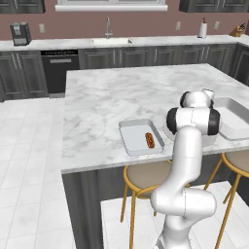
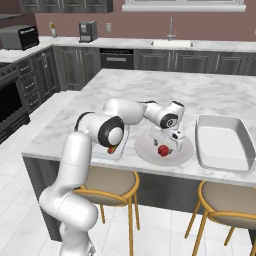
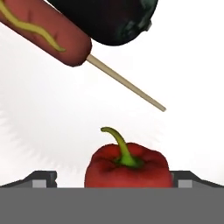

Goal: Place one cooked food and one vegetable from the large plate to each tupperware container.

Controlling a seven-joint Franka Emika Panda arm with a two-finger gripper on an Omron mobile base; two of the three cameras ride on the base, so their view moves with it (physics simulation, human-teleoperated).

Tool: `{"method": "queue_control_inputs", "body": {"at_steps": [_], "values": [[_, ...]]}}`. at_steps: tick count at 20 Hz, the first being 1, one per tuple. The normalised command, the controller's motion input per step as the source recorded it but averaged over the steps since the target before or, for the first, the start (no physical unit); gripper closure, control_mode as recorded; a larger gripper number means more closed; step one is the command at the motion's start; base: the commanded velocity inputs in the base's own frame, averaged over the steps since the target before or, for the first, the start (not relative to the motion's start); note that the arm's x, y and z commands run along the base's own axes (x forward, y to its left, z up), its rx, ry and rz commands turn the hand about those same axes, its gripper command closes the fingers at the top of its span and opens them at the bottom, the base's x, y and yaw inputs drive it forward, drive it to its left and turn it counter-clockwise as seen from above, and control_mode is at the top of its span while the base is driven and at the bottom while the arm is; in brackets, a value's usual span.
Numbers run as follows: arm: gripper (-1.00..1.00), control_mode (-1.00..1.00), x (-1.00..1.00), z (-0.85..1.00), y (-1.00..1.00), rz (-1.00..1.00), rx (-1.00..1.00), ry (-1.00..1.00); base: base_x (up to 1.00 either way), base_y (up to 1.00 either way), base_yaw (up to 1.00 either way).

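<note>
No writing showed; the gripper [image 3: 112,179] stood wide open astride the pepper [image 3: 127,168] on the plate [image 2: 150,150], near the island's front edge.

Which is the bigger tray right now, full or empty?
Empty: the bigger tray shows only bare floor inside its rim.
</note>
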Motion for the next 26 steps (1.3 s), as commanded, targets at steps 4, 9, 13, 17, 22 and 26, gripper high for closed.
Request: {"method": "queue_control_inputs", "body": {"at_steps": [4,9,13,17,22,26], "values": [[-1.00,-1.00,0.00,-0.23,0.00,-0.03,-0.04,0.05,0.00,0.00,0.00],[-1.00,-1.00,0.00,-0.06,0.00,0.00,0.00,0.06,0.00,0.00,0.00],[1.00,-1.00,0.00,-0.03,0.00,0.00,0.00,0.04,0.00,0.00,0.00],[1.00,-1.00,-0.01,0.00,0.00,0.00,0.00,0.01,0.00,0.00,0.00],[1.00,-1.00,-0.04,0.36,0.51,0.11,0.00,-0.01,0.00,0.00,0.00],[1.00,-1.00,0.00,0.70,1.00,0.32,-0.01,-0.12,0.00,0.00,0.00]]}}
